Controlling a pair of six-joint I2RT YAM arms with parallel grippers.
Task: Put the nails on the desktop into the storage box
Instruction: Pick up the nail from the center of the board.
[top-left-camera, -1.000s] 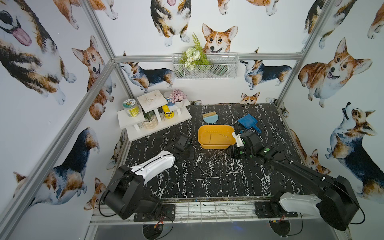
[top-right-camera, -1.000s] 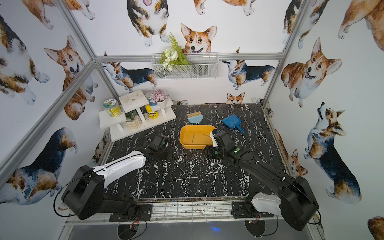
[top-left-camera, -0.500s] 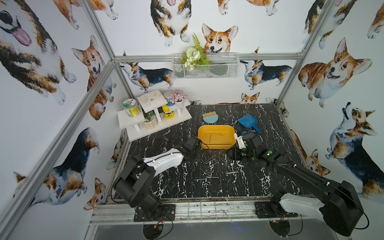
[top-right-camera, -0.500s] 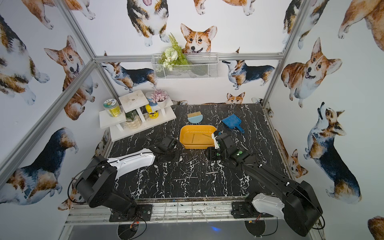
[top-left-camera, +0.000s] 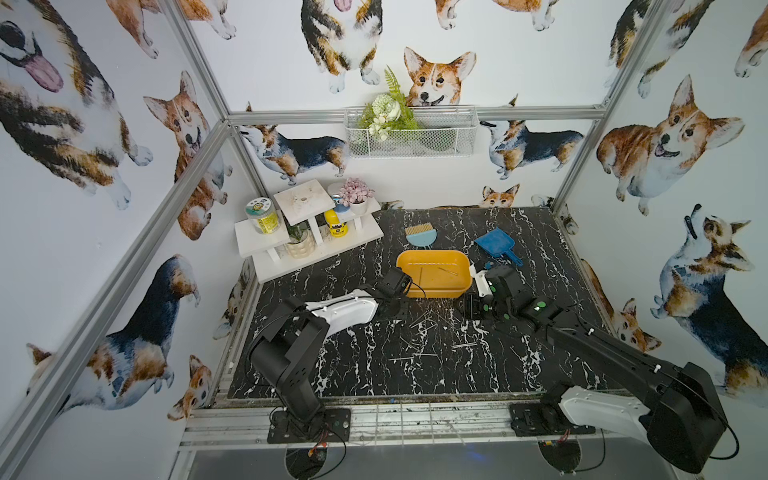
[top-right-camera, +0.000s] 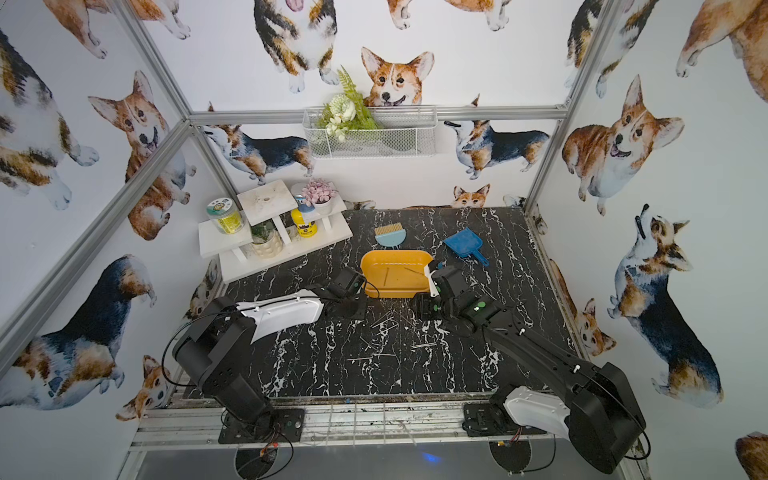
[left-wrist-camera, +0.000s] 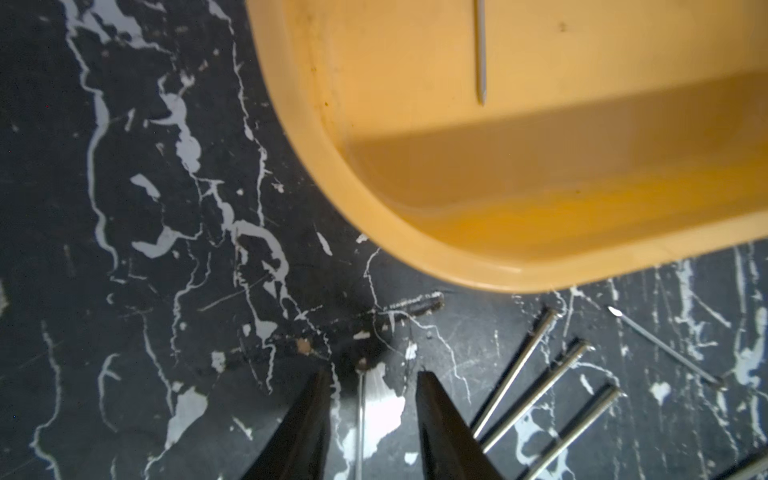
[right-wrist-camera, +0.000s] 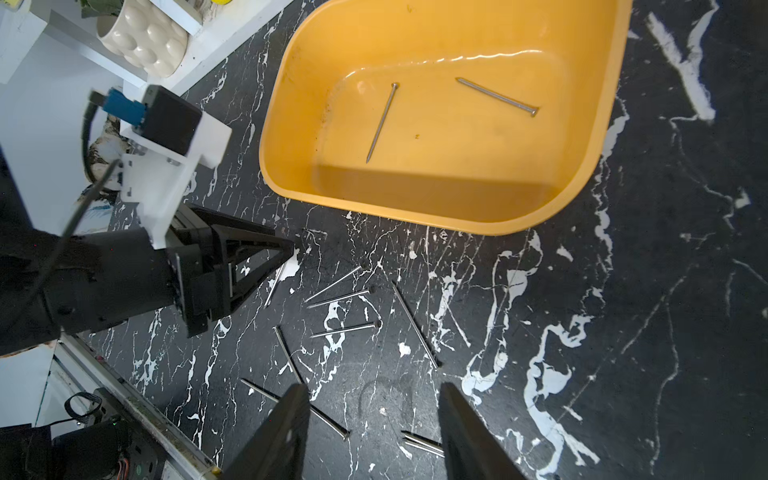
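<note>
Left tool (left-wrist-camera: 374, 378) has swung in beside the storage box (left-wrist-camera: 478, 270) and parted its jaws. It straddles a nail (left-wrist-camera: 360, 415) without gripping it. Right tool (right-wrist-camera: 370, 390) hangs released and empty. Two nails lie in the box, while most nails (right-wrist-camera: 345, 328) remain on the tabletop (left-wrist-camera: 124, 332). Judged step: pickup. The next move calls for a square closure on the nail.

What escapes me
The storage box (left-wrist-camera: 478, 266) runs off my left wrist view; the nail (left-wrist-camera: 360, 415) between my left fingers (left-wrist-camera: 307, 428) is blurred and cut short there too.
</note>
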